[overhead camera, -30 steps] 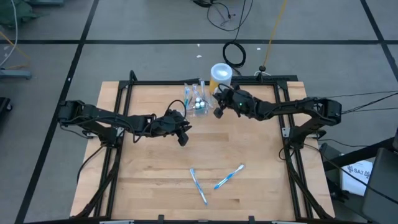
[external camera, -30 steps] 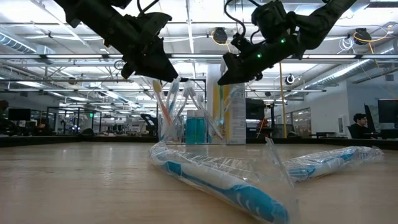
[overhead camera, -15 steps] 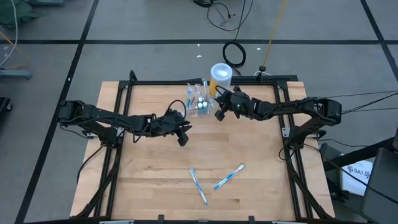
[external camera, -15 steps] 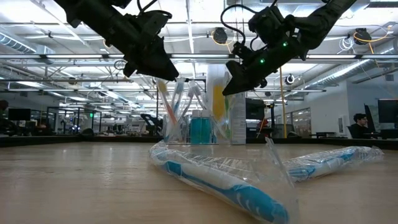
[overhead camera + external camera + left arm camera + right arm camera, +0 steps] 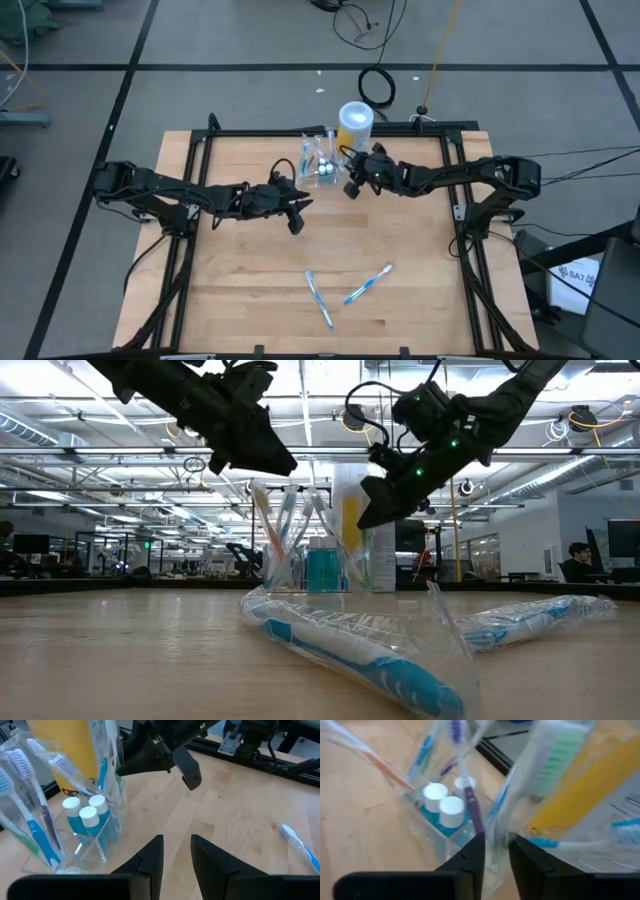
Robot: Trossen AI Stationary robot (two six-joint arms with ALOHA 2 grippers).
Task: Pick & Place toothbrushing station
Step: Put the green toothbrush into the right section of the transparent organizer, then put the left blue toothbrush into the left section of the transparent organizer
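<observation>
- The right gripper [image 5: 351, 185] sits just right of centre in the upper part of the high view, right beside the toothbrushing station [image 5: 320, 163]; its fingers [image 5: 470, 865] show a narrow gap in the right wrist view, with the cup's clear wall just ahead of the tips. Whether they touch that wall cannot be told.
- In the low view this gripper [image 5: 372, 510] hangs above the tabletop, its tip covering part of the cup's right edge.
- The left gripper [image 5: 296, 214] is left of centre in the high view, just below and left of the cup and apart from it. Its fingers [image 5: 152, 857] stand slightly parted with bare wood between them, holding nothing.
- The toothbrushing station [image 5: 75, 815] stands upright near the top middle of the table [image 5: 250, 290]. It holds several toothbrushes leaning outward and three small white-capped blue bottles [image 5: 85, 817]. Its clear walls are hard to trace, and the right wrist view is blurred.
- A yellow container [image 5: 354, 118] with a pale lid stands just behind the cup, partly hidden by it in the low view.
- Two wrapped toothbrushes [image 5: 342, 288] lie in the lower middle of the high view, well apart from both grippers. In the low view they fill the foreground [image 5: 350, 645], the wrapping blurring their outlines.
- A person [image 5: 577, 565] at the far right of the low view is mostly cut off.
</observation>
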